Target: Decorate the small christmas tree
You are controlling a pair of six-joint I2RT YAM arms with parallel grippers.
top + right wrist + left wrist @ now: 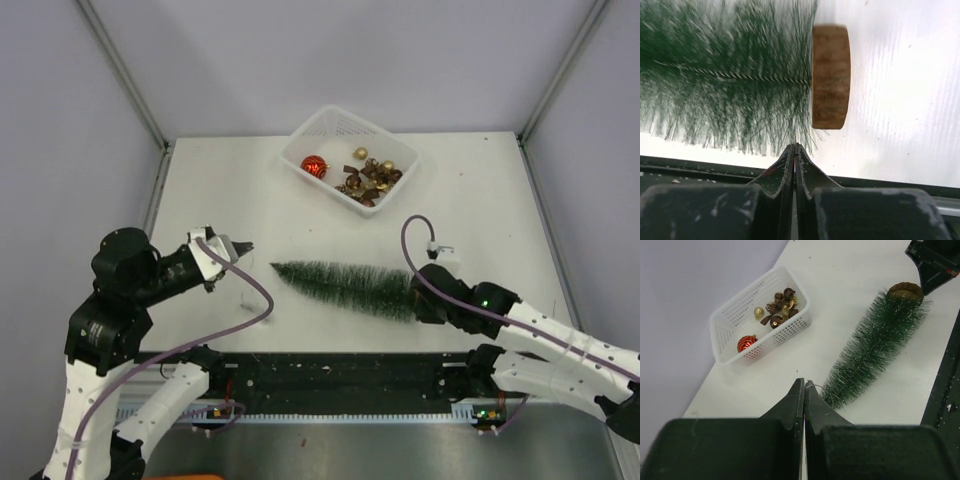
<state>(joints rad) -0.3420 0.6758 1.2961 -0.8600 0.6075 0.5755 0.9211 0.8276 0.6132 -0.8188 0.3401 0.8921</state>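
Tree point(345, 287) is lying flat, so I'm hovering right gripper point(794, 146) by its base point(830, 77) and left gripper point(804, 384) off the tip, both pinched closed, left holding a thin thread, right holding nothing.

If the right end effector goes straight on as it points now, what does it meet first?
Probably the small christmas tree: the shut right end effector points into its lowest bristles, just beside the wooden base. Depth is unclear.
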